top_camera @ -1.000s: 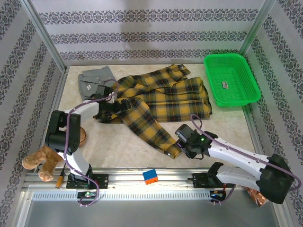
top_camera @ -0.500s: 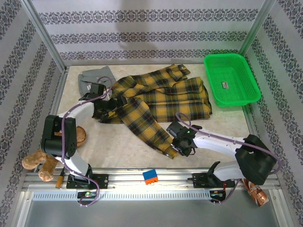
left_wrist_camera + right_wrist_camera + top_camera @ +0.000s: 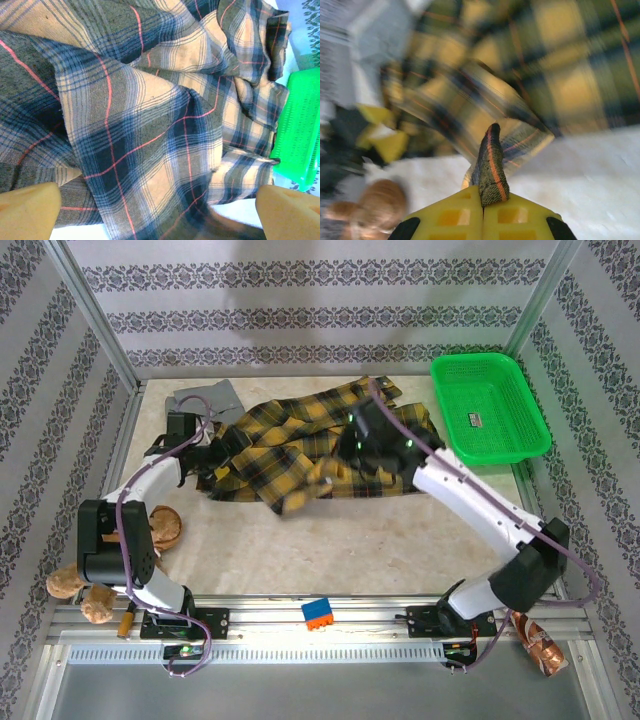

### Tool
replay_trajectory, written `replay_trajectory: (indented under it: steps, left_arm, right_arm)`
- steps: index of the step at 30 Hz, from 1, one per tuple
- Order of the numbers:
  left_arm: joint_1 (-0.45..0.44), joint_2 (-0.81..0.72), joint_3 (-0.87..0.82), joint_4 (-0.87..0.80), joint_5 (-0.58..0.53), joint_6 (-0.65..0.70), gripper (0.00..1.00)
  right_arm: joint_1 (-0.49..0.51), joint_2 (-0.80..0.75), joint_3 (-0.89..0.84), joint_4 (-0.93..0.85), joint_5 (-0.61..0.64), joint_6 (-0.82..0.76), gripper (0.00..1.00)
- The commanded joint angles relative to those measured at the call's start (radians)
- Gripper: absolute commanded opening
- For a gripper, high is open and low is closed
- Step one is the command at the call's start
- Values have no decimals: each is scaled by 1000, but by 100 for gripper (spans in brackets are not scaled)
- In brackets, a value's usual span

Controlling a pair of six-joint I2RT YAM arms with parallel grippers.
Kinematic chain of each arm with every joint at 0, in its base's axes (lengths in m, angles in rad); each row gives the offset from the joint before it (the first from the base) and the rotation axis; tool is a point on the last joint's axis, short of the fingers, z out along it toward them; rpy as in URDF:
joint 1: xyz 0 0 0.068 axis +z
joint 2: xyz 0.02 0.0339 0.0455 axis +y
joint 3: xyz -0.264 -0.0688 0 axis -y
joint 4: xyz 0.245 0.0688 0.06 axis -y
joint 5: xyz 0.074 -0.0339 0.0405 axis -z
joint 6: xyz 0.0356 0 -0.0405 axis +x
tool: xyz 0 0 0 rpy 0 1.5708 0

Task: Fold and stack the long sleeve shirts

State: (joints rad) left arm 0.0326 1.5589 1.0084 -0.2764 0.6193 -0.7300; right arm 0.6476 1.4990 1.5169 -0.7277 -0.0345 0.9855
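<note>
The plaid flannel shirt (image 3: 300,440) lies crumpled across the far middle of the table (image 3: 400,540), not yet folded. One sleeve (image 3: 305,490) hangs off the cloth in a loose arc. The right gripper (image 3: 490,195) is clamped tight on a thin ridge of that plaid. It holds the sleeve above the shirt body, probably so the sleeve can be carried across and laid over the torso as a first fold.

The left gripper (image 3: 160,215) hovers over the shirt's left edge with its jaws spread wide and nothing between them. Its pads (image 3: 30,210) frame the plaid below, as if ready to pin or catch that side.

The grey shirt (image 3: 205,398) lies flat in the far left corner, just beside the flannel and waiting its turn. A green basket (image 3: 497,458) sits at far right, and a brown plush toy (image 3: 85,585) at near left, both outside the work.

The table is pale, mottled and stone-like, fenced by metal posts and striped floral walls (image 3: 320,320).
</note>
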Motion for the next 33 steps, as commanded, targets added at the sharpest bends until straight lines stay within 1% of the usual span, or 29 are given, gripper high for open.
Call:
replay_trajectory:
  steps: [1, 5, 8, 10, 11, 13, 15, 17, 18, 19, 22, 24, 26, 28, 32, 33]
  left_arm:
    - [31, -36, 35, 23, 7, -36, 100]
    - [57, -47, 66, 18, 0, -39, 100]
    - [83, -68, 91, 3, -21, -37, 100]
    - [98, -88, 96, -2, -39, -37, 100]
    - [104, -96, 97, -6, -49, -36, 100]
    - [108, -118, 87, -20, -74, -29, 100]
    - [109, -133, 68, -27, -87, -25, 100]
    - [109, -149, 44, -36, -107, -23, 100]
    - [109, -160, 29, -38, -119, -20, 100]
    - [109, -169, 18, -40, -128, -17, 100]
    - [104, -183, -6, -41, -137, -19, 100]
    - [89, -188, -18, -41, -147, -24, 100]
    - [63, -189, -25, -43, -165, -27, 100]
    - [26, -181, -34, -31, -174, -44, 100]
    - [-47, -152, -38, -9, -199, -73, 100]
    - [-63, -147, -41, 0, -205, -85, 100]
  right_arm:
    - [-56, 114, 246, -27, -91, -195, 0]
    - [-112, 323, 641, -52, -206, -276, 0]
    - [-151, 485, 956, -75, -309, -297, 0]
    - [-179, 563, 1088, -80, -378, -300, 0]
    - [-191, 579, 1107, -90, -391, -302, 0]
    - [-223, 577, 1059, -126, -427, -332, 0]
    - [-247, 538, 949, -202, -400, -404, 0]
    - [-277, 455, 757, -213, -362, -453, 0]
    - [-306, 405, 644, -190, -366, -454, 0]
    - [-339, 357, 536, -163, -383, -453, 0]
    - [-421, 267, 311, -133, -446, -499, 0]
    - [-459, 245, 235, -152, -497, -547, 0]
    - [-484, 232, 185, -179, -497, -604, 0]
    - [-509, 225, 150, -212, -426, -638, 0]
    - [-581, 221, 118, -245, -299, -639, 0]
    - [-596, 219, 107, -235, -293, -639, 0]
